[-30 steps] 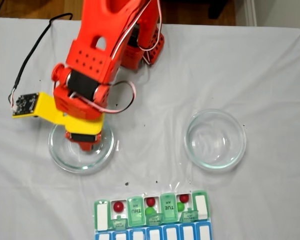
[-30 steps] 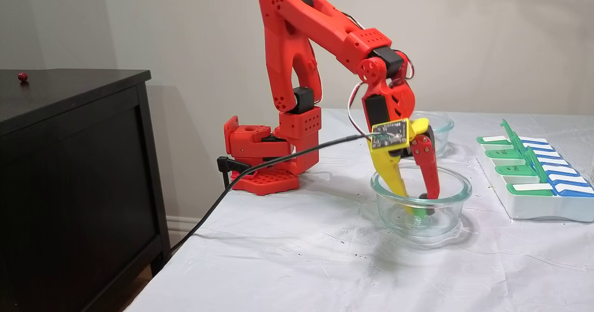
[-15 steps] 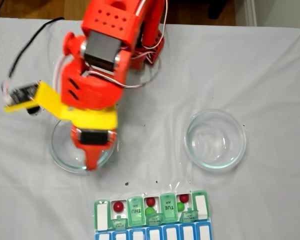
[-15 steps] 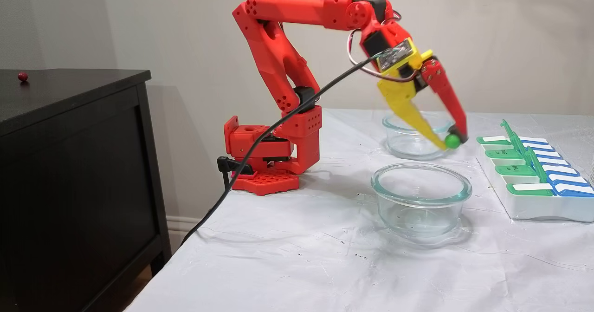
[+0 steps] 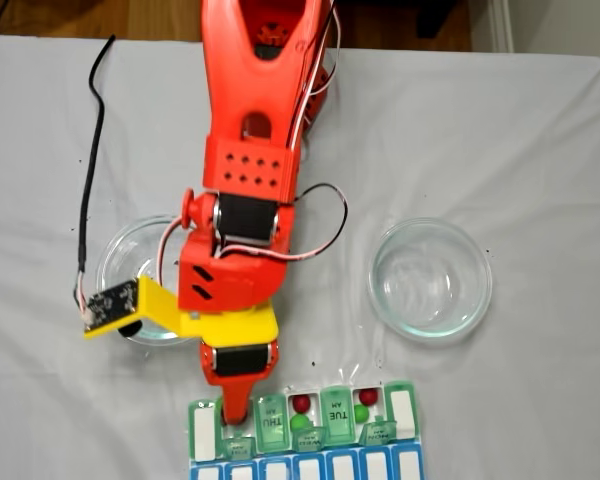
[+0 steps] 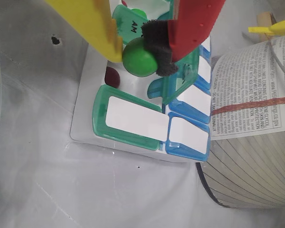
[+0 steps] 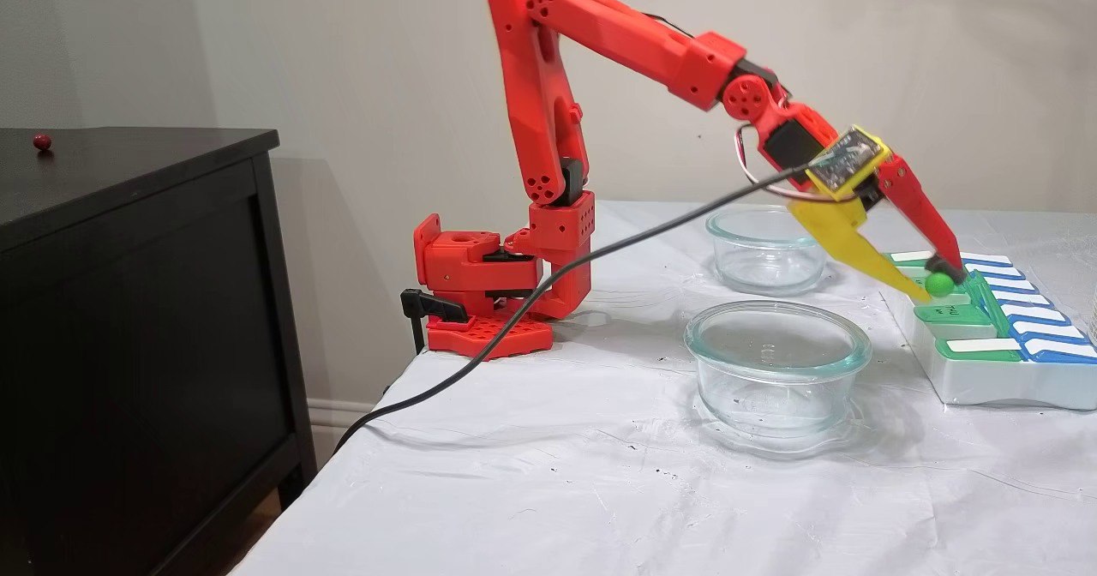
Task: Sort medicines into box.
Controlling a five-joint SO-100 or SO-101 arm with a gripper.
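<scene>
While clenched on one green ball [image 6: 139, 57], the tool [image 6: 141, 46] hangs just above the pill organiser [image 6: 133, 118]: yellow finger [image 6: 92, 21] on one side of the ball, padded red finger [image 6: 192, 21] on the other, gap no wider than the ball.

Item count:
- Pill organiser, one, at the bench [image 5: 540, 130] edge farthest from the arm base [image 7: 480, 272]; several green lids raised.
- Red balls in open compartments, three: [image 5: 301, 403], [image 5: 368, 397], [image 6: 112, 76].
- Green balls in compartments, two: [image 5: 300, 422], [image 5: 361, 412].
- Glass dishes, two: [image 5: 430, 278], [image 5: 130, 265].
- Red ball on dark cabinet, one [image 7: 41, 141].
</scene>
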